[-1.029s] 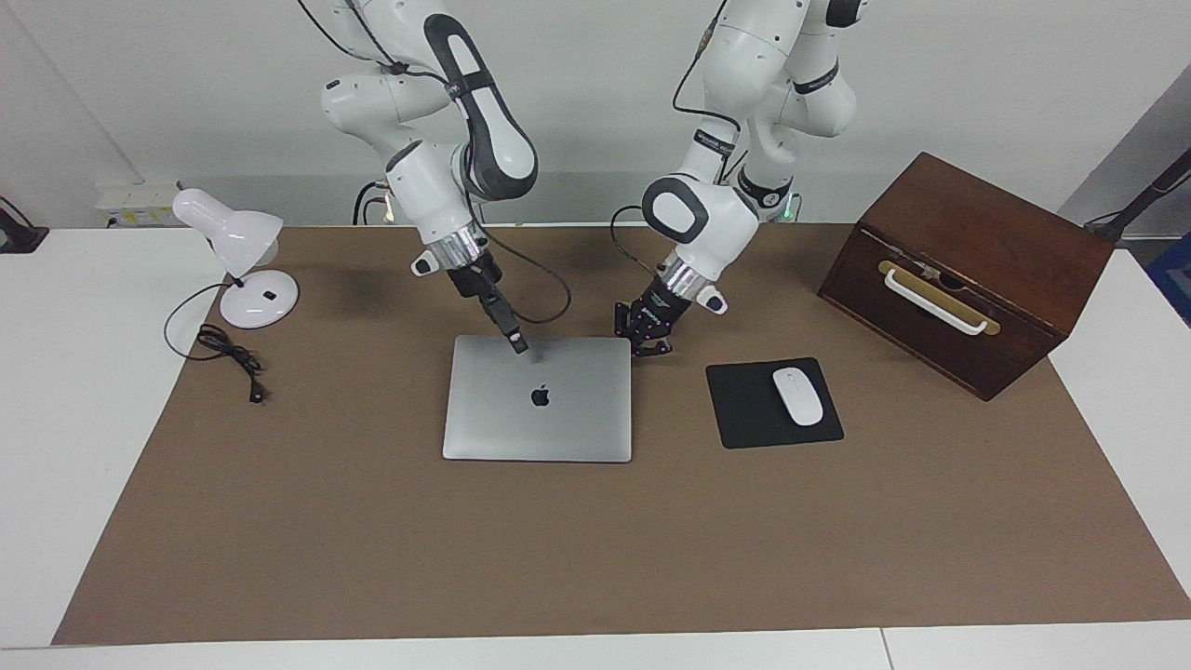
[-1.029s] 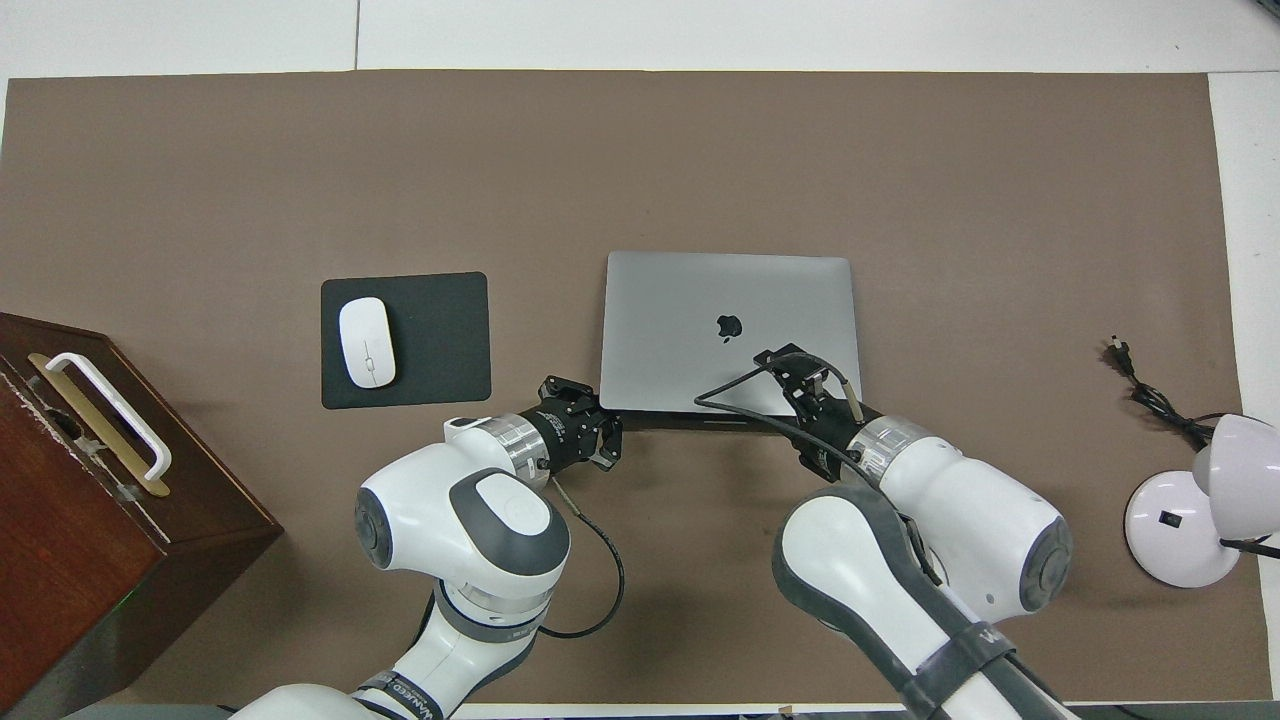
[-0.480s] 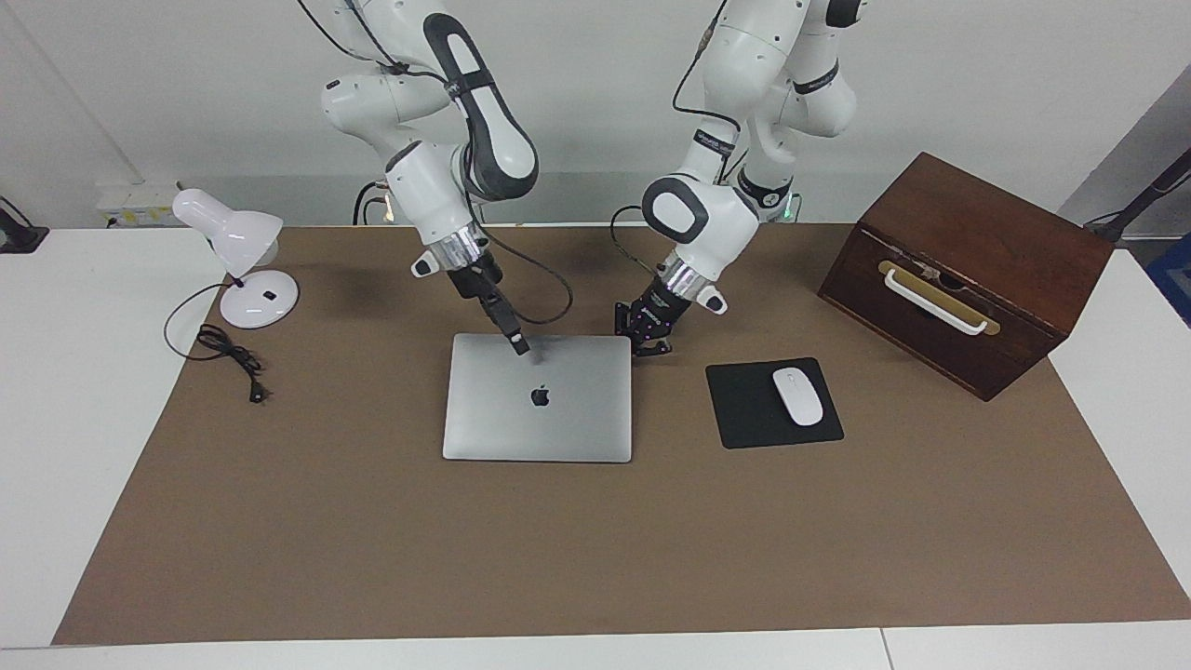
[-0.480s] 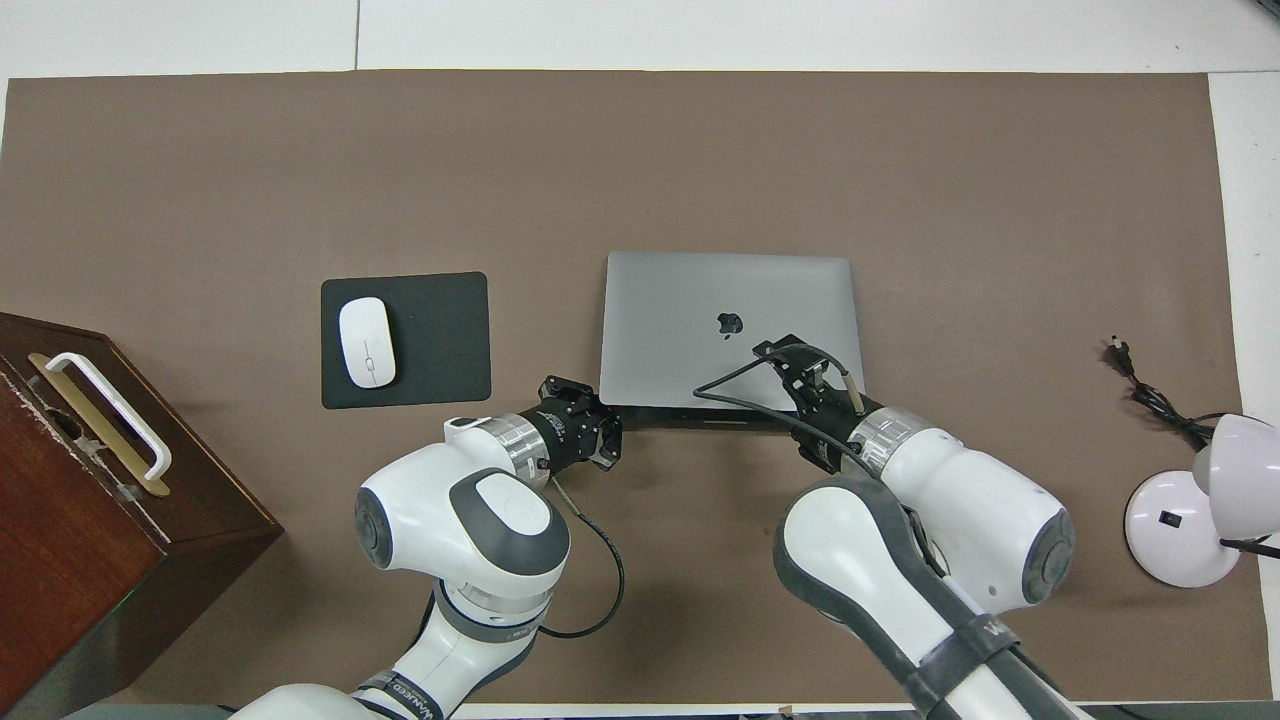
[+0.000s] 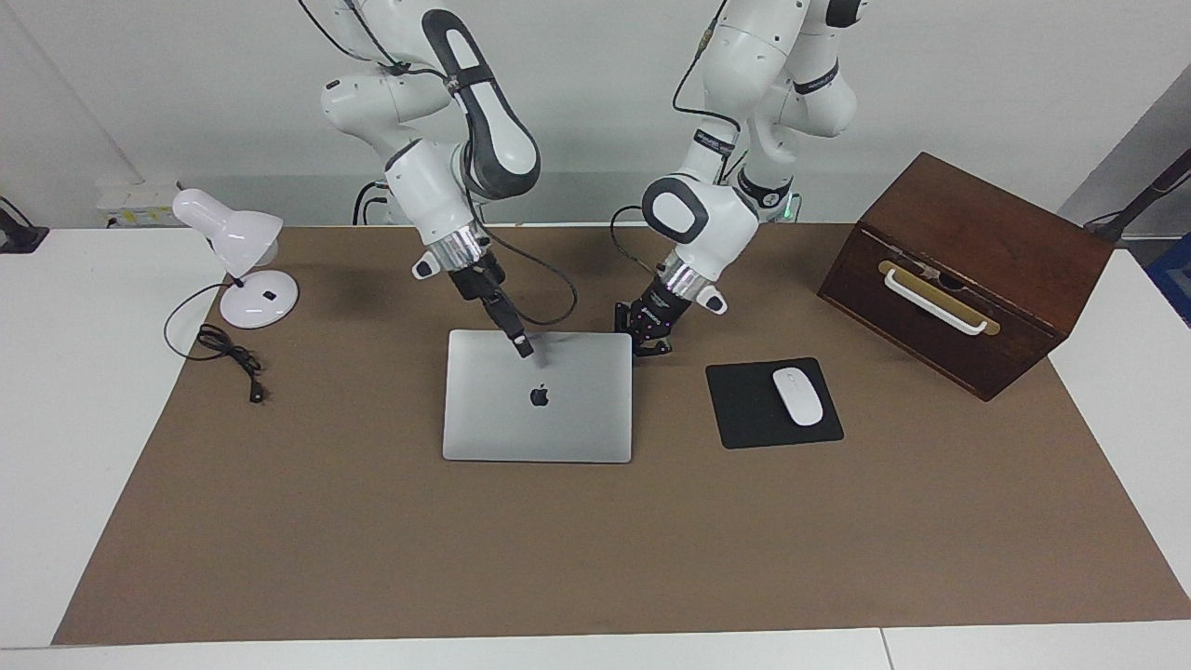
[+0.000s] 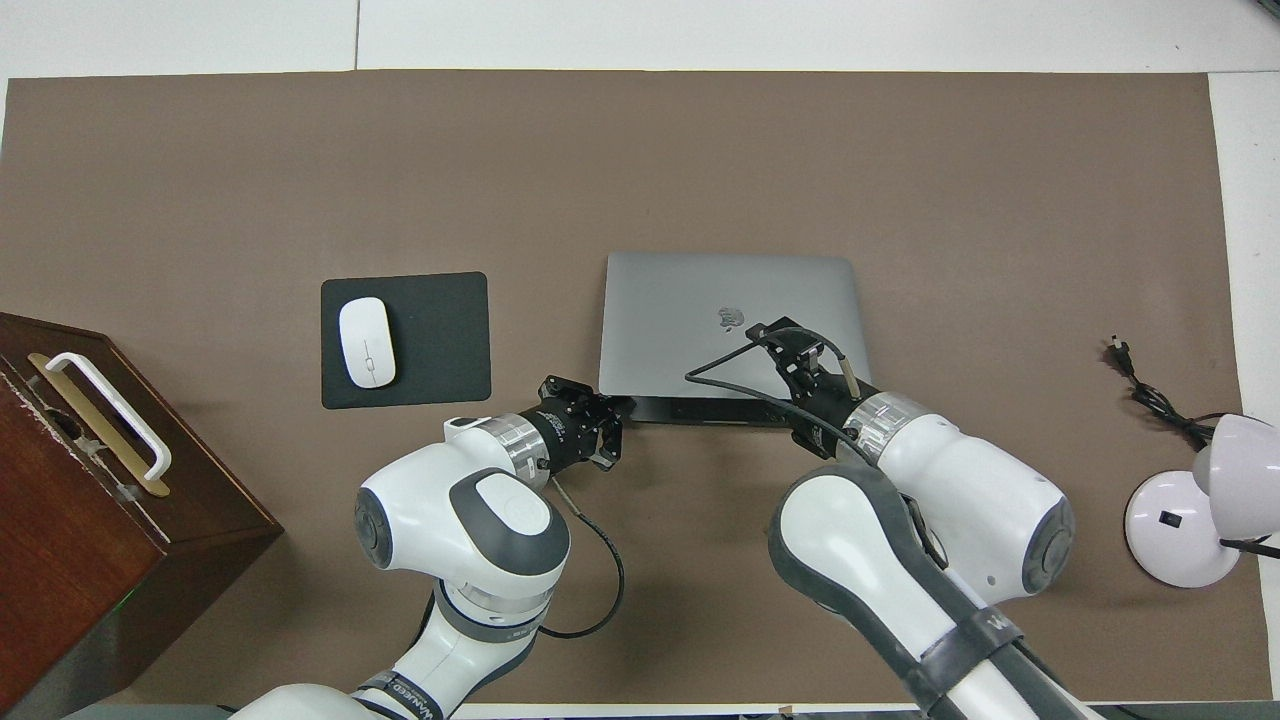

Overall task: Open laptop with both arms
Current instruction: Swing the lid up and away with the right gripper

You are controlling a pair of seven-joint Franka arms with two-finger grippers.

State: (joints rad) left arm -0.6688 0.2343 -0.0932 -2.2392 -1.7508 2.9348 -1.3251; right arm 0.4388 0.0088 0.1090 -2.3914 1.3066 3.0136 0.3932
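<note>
The silver laptop [image 5: 558,423] [image 6: 670,300] lies mid-table on the brown mat, logo up. Its lid edge nearest the robots stands slightly raised, and a dark gap shows under it in the overhead view. My right gripper [image 5: 524,349] [image 6: 785,345] slants down onto the lid near that raised edge, close to the logo. My left gripper [image 5: 651,344] [image 6: 608,440] is shut and sits low at the laptop's corner nearest the robots, toward the left arm's end of the table. Whether it touches the corner I cannot tell.
A black mouse pad [image 5: 744,409] [image 6: 440,340] with a white mouse [image 5: 797,396] [image 6: 366,342] lies beside the laptop toward the left arm's end. A wooden box [image 5: 968,270] [image 6: 90,520] stands past it. A white lamp [image 5: 237,256] [image 6: 1200,500] and its cable [image 5: 228,358] are at the right arm's end.
The lid's edge nearest the robots has risen a little, widening the dark gap. The right gripper has moved up with it toward the logo. The left gripper has stayed at the corner.
</note>
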